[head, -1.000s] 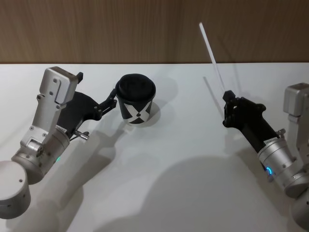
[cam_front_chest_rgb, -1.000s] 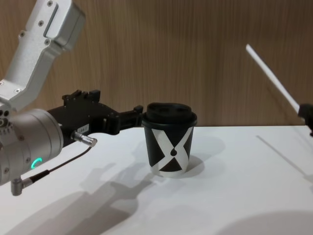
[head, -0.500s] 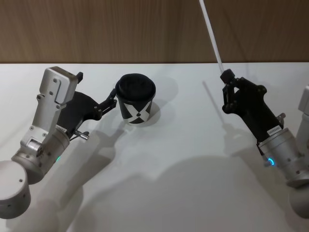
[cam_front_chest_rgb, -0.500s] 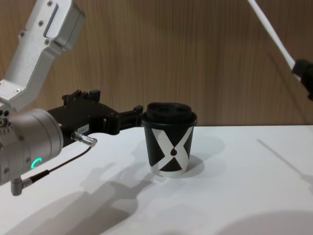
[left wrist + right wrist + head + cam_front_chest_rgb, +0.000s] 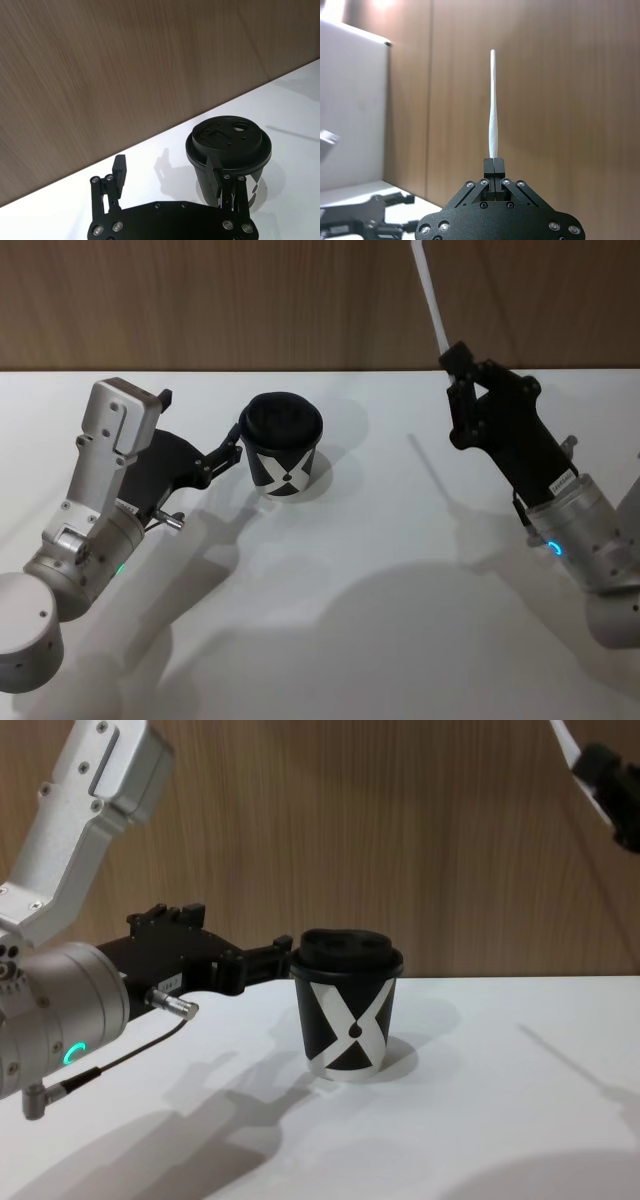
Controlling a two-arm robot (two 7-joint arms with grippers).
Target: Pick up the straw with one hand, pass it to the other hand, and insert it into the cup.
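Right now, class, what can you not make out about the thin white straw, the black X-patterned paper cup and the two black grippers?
1. Thin white straw: upper end cut off by the head view's top edge; lower end hidden between the fingers of the shut right gripper, right wrist view.
2. Black X-patterned paper cup: base partly covered by the open left gripper, left wrist view; finger contact unclear.

The black paper cup [image 5: 283, 445] stands on the white table [image 5: 350, 630], upper centre-left; the thin white straw [image 5: 431, 295] slants at top right.
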